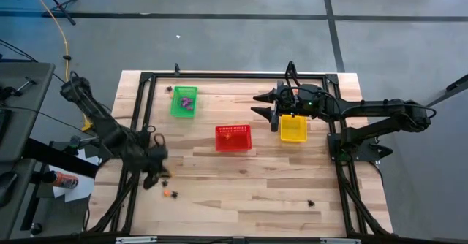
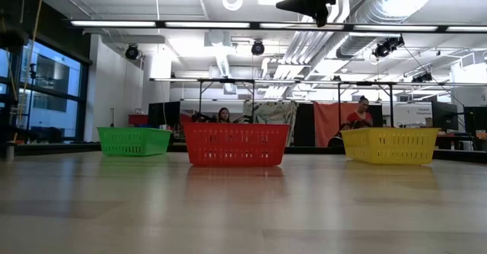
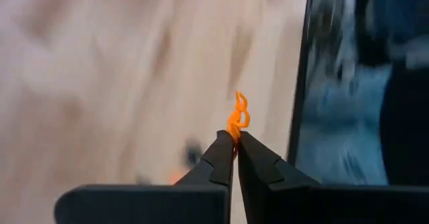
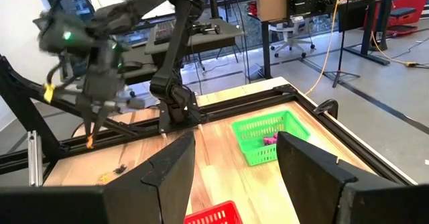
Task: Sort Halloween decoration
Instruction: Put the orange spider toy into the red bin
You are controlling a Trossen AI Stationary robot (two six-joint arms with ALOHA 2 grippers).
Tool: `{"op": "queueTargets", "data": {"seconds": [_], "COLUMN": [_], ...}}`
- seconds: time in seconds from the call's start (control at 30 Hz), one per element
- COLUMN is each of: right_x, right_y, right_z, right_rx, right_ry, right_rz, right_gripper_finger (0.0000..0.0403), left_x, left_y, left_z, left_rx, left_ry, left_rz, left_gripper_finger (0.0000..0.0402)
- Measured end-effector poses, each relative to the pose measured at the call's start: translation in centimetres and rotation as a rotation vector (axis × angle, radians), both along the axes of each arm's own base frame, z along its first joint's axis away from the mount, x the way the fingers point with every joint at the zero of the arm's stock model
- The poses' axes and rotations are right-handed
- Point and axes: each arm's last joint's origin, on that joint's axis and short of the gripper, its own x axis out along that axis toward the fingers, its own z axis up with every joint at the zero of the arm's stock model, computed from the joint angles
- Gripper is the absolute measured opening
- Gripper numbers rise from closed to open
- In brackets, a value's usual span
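My left gripper (image 1: 156, 174) is over the table's near left part, shut on a small orange trinket (image 3: 237, 119). It also shows in the right wrist view (image 4: 90, 135), pointing down above the table. My right gripper (image 1: 261, 106) is open and empty, high up beside the yellow basket (image 1: 293, 128). The green basket (image 1: 183, 101) holds purple trinkets (image 4: 270, 139). The red basket (image 1: 233, 137) holds orange ones. Loose on the table lie an orange trinket (image 1: 170, 193) and three black trinkets, on the near half. My left gripper pinches the orange trinket by its near end (image 3: 233, 134) between its two fingertips. The rest of the curly piece sticks out past the tips. The fingers point down from above, and the trinket is lifted clear of the table.
The three baskets stand in a row across the far half of the table, also seen in the low view as green (image 2: 134, 141), red (image 2: 236, 144) and yellow (image 2: 389, 144). A black metal frame (image 1: 143, 105) runs round the table's edges. People sit in the room behind.
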Motion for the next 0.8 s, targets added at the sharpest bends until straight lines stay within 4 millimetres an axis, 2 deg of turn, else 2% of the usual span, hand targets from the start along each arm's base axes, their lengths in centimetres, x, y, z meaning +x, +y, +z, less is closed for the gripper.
{"op": "queueTargets", "data": {"seconds": [0.17, 0.3, 0.47, 0.63, 0.8], "right_x": [0.0, 0.0, 0.1, 0.1, 0.1], "right_y": [0.0, 0.0, 0.1, 0.2, 0.3], "right_z": [0.0, 0.0, 0.4, 1.2, 1.8], "right_rx": [0.000, 0.000, -0.007, -0.054, -0.077], "right_ry": [-0.001, -0.003, -0.044, -0.120, -0.177], "right_rz": [0.000, 0.001, 0.005, 0.057, 0.092], "right_gripper_finger": [0.0204, 0.0204, 0.0204, 0.0204, 0.0204], "left_x": [2.1, 5.3, 8.9, 11.0, 12.5], "left_y": [3.4, 5.9, 9.2, 12.0, 13.3], "left_z": [1.6, 3.4, 4.8, 5.0, 6.4], "left_rx": [0.174, 0.270, 0.386, 0.445, 0.483], "left_ry": [-0.241, -0.470, -0.703, -0.818, -0.821], "left_rz": [0.158, 0.257, 0.276, 0.317, 0.309], "left_gripper_finger": [0.0001, 0.0000, 0.0000, 0.0000, 0.0000]}}
